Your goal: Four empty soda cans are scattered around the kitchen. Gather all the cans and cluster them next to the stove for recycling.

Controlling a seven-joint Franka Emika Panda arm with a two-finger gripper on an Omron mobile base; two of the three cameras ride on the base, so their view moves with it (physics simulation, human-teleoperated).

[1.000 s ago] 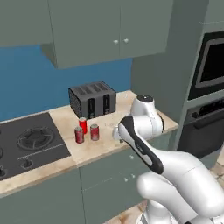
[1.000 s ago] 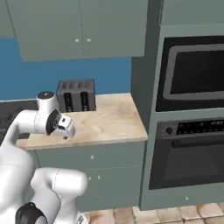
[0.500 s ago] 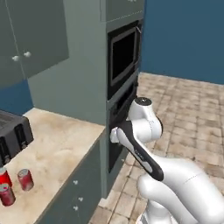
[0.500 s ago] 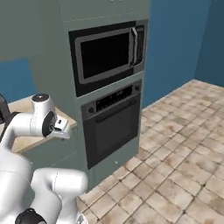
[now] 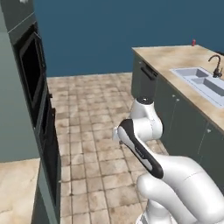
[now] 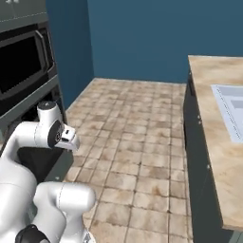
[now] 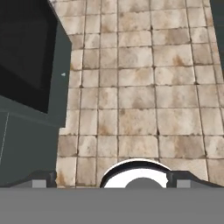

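One small red soda can (image 5: 193, 42) stands at the far end of the island counter (image 5: 175, 59), well away from the arm. My gripper (image 7: 113, 180) hangs over the tan floor tiles, and its two dark fingertips (image 7: 41, 180) sit wide apart with nothing between them, so it is open. From the right base view the hand (image 6: 71, 138) is held close in front of the folded arm, beside the oven front. The stove is out of view.
A tall grey-green cabinet with built-in black ovens (image 5: 30, 83) (image 6: 23, 61) rises on the left. The island counter with a sink (image 5: 204, 83) (image 6: 231, 109) and dark faucet (image 5: 215, 64) runs along the right. Tiled floor (image 6: 137, 123) lies between them. A beige counter corner (image 5: 15, 188) sits lower left.
The whole picture has swung right: the base turned away from the toaster counter with its three red cans, past the ovens, toward the floor and island. The gripper stayed open.
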